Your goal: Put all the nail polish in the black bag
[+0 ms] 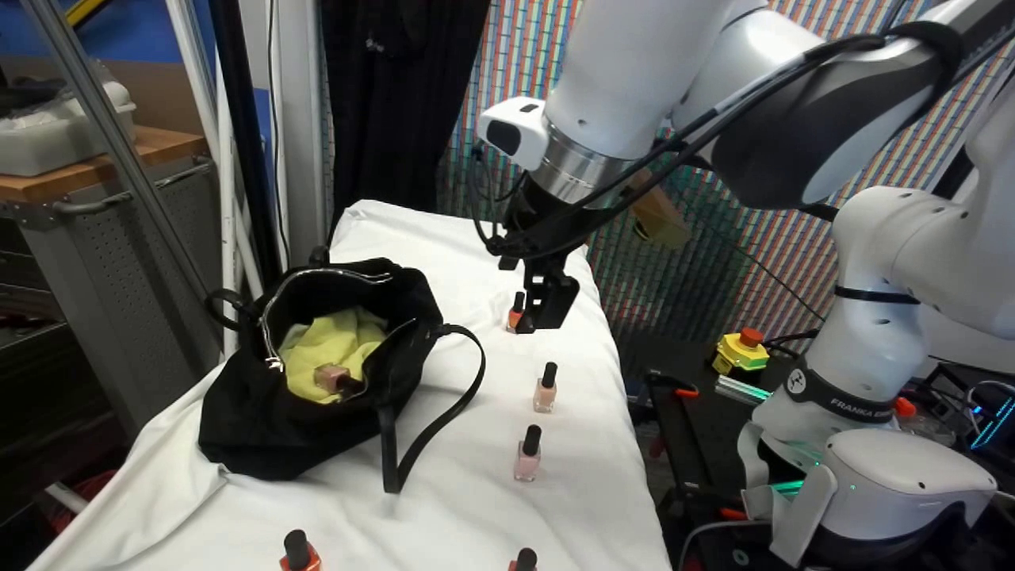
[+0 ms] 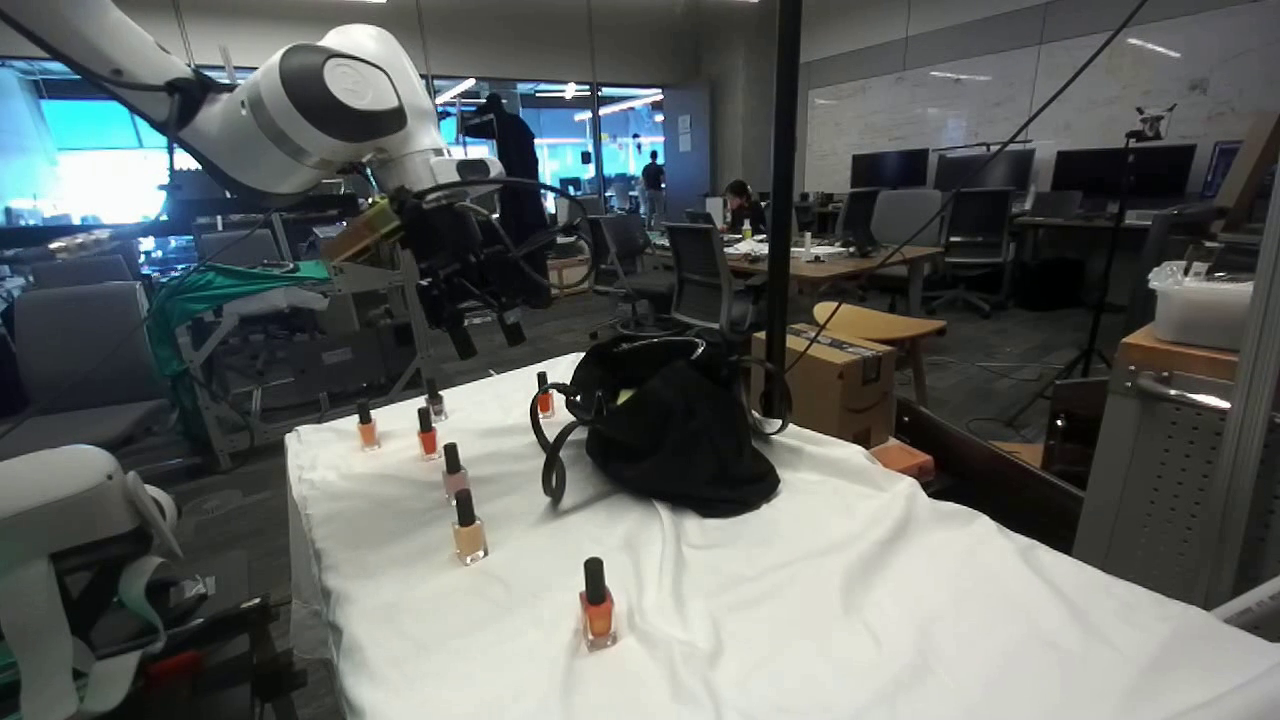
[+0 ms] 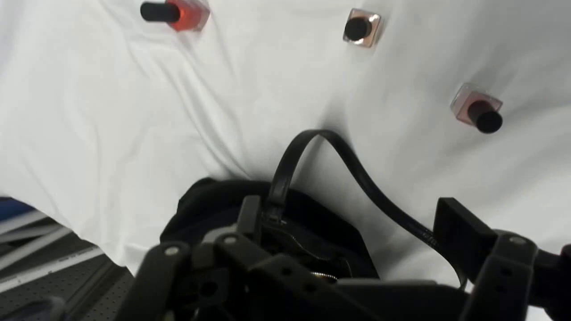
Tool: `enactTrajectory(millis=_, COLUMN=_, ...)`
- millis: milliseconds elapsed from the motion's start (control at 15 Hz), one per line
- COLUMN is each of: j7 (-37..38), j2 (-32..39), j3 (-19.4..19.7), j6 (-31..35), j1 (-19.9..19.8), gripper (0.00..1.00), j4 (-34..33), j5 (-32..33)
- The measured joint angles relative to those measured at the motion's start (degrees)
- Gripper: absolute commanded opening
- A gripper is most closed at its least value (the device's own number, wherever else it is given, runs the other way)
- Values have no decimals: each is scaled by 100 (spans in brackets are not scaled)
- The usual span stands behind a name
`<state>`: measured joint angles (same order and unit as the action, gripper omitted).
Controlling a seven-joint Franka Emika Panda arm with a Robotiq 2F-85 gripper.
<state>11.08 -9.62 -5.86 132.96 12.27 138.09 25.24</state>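
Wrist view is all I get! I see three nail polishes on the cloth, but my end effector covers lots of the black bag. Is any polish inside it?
Observer: Yes, in an exterior view one pinkish bottle lies inside the black bag, on the yellow-green lining.
Operator: Yay! And am I bumping the bag? I can't tell from up here.
Observer: No, both exterior views show the end effector up in the air, apart from the bag.
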Motion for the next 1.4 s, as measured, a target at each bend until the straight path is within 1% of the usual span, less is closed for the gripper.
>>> enactTrajectory(millis=200, j7=412, j2=-512, j3=-26, j6=-13, j1=-225, gripper=100, j4=540, j5=-27)
enactTrajectory(millis=400, j7=544, j2=-803, j3=-5, j6=-11, j1=-618, gripper=100, j4=880, j5=-27)
enactTrajectory(millis=600, j7=539, j2=-843, j3=71, j6=0, j1=-1039, gripper=100, j4=978, j5=-24)
enactTrajectory(millis=800, j7=469, j2=-723, j3=256, j6=86, j1=-1377, gripper=100, j4=965, j5=-23)
enactTrajectory(millis=1067, j7=107, j2=-297, j3=619, j6=319, j1=-1621, gripper=100, j4=818, j5=-208)
enactTrajectory(millis=1200, j7=-315, j2=-15, j3=807, j6=427, j1=-1643, gripper=100, j4=685, j5=-599)
enactTrajectory(millis=1400, j7=-1022, j2=378, j3=996, j6=599, j1=-1643, gripper=100, j4=507, j5=-1387)
